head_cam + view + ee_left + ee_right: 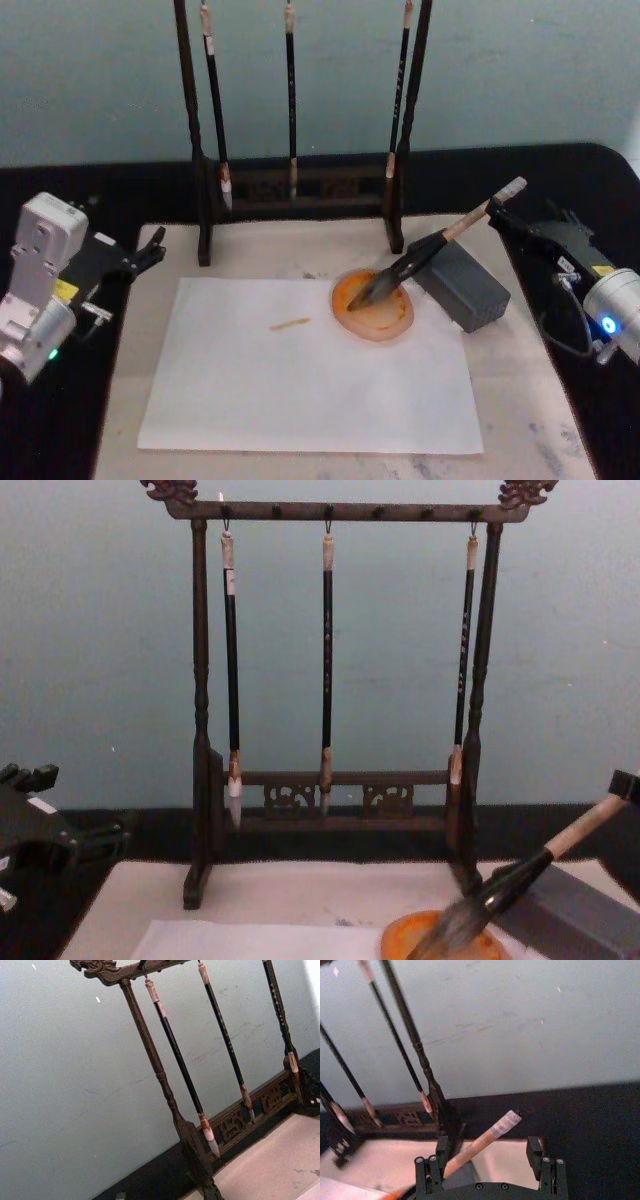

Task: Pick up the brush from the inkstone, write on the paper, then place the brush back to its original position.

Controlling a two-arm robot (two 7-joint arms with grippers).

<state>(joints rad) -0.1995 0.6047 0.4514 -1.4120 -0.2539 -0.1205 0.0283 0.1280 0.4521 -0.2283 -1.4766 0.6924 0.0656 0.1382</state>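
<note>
Standing beside the bench [100, 185], I saw that the brush [430, 248] was lying at a slant. Its bushy tuft rested inside a shallow orange dish [390, 322]. Its black lower section leaned on the upper edge of a grey block [472, 292] that stood just beside the dish, on the robot's right. The pale handle pointed up and away to the right, with its end free in the air.

The right hand [488, 1149] was at that end of the handle. Its two fingers [434, 1169] were spread wide apart, and the handle passed between them, close to one finger and well apart from the other. I could not tell if the nearer finger touched the handle. The hand gripped nothing.

The paper [300, 385] lay flat on a cream felt mat [525, 400], in front of the robot. The orange dish sat on the far right part of the sheet, at its far edge. A short brownish mark [290, 323] was on the paper, to the left of the dish.

At the far edge of the mat stood a dark wooden rack [200, 730], and three thin brushes [327, 650] hung from its top bar with their tips down.

The left hand [148, 252] was over the black bench at the left edge of the mat, well apart from the paper and from the brush. It was fully open.
</note>
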